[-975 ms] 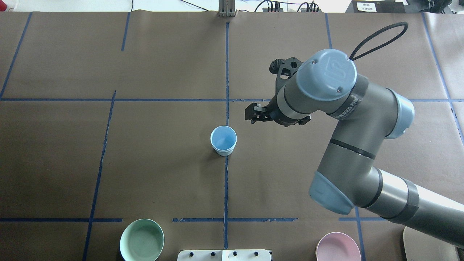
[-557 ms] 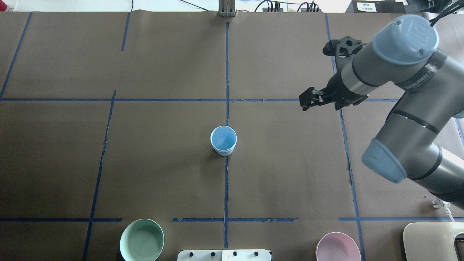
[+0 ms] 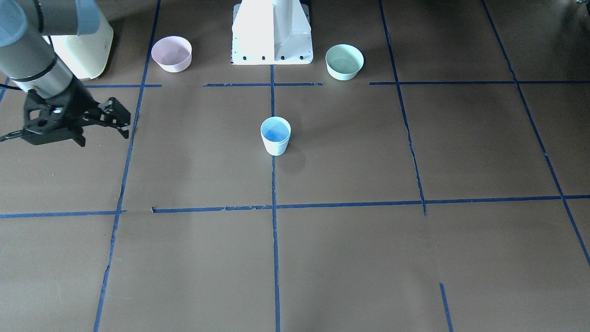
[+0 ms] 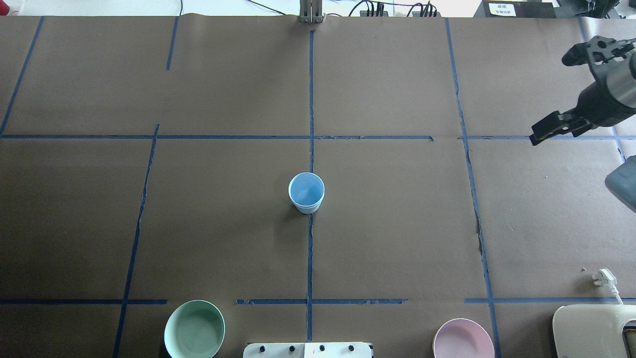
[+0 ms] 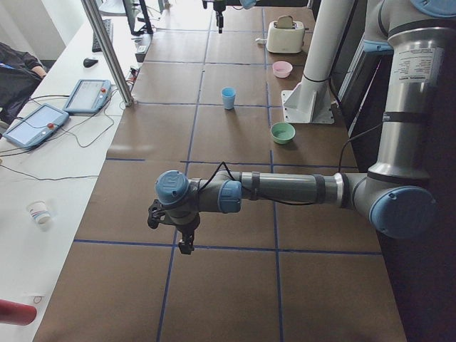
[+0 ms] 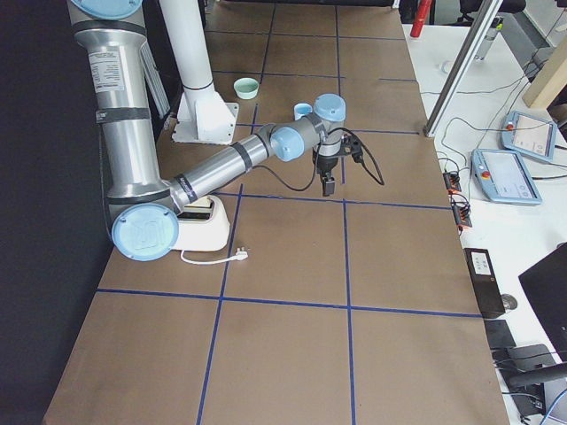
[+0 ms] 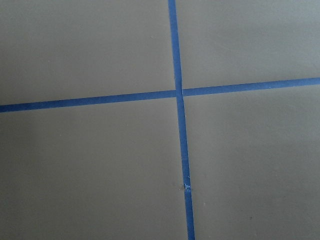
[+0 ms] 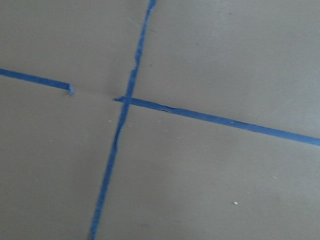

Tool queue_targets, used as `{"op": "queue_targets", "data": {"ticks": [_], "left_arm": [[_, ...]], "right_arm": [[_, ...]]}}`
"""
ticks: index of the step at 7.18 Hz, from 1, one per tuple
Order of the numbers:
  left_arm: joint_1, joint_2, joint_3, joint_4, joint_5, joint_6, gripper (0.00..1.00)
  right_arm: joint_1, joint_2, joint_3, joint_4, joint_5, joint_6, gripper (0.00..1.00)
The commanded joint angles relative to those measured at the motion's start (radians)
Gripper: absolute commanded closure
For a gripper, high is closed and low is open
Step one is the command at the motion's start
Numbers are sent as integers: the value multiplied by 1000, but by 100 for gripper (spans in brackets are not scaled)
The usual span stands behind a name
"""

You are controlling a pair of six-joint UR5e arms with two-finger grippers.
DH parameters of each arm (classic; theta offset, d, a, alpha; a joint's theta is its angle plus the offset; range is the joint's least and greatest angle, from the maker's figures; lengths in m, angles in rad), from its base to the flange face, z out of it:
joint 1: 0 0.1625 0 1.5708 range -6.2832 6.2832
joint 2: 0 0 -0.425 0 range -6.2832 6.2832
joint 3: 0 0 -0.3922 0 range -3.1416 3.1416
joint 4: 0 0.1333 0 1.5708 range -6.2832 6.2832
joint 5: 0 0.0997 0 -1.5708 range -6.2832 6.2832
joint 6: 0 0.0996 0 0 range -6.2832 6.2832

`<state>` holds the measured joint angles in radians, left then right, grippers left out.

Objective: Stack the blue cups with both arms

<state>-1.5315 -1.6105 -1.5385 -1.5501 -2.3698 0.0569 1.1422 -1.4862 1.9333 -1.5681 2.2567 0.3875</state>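
Observation:
One light-blue cup (image 4: pixel 306 193) stands upright at the table's middle on the blue tape line; it also shows in the front view (image 3: pixel 275 135). I cannot tell whether a second cup is nested in it. My right gripper (image 4: pixel 536 136) is far off to the cup's right, near the table's edge, above the paper. In the front view (image 3: pixel 122 121) its fingers stand apart and hold nothing. My left gripper (image 5: pixel 185 244) shows only in the exterior left view, high over bare paper far from the cup; I cannot tell if it is open. Both wrist views show only paper and tape.
A mint-green bowl (image 4: pixel 194 329) and a pink bowl (image 4: pixel 463 339) sit at the near edge either side of the white pedestal (image 3: pixel 272 32). A cream toaster (image 4: pixel 594 330) and its white plug (image 4: pixel 603 277) lie at the near right corner.
My right arm has swung away from beside the cup, rightwards to the edge of the overhead view. The cup has not moved.

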Motion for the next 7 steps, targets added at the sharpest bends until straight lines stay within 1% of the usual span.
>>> {"op": "queue_targets", "data": {"ticks": [1,2,3,4,6,7], "left_arm": [[-1,1,-2,-1,0,-8,0],[-1,1,-2,-1,-2,-8,0],[-1,1,-2,-2,-2,-6,0],[-2,1,-6,-4,-2,-6,0],[-2,4,1,-5,0,-5,0],[-2,4,1,-5,0,-3,0]], "right_arm": [[190,-110,-97,2,69,-312,1],[294,-111,-168,0,107,-413,1],[403,-111,-271,2,183,-514,1],[433,-103,-319,2,219,-516,1],[444,-124,-356,3,215,-524,1],[468,-132,-365,3,199,-524,1]]}}
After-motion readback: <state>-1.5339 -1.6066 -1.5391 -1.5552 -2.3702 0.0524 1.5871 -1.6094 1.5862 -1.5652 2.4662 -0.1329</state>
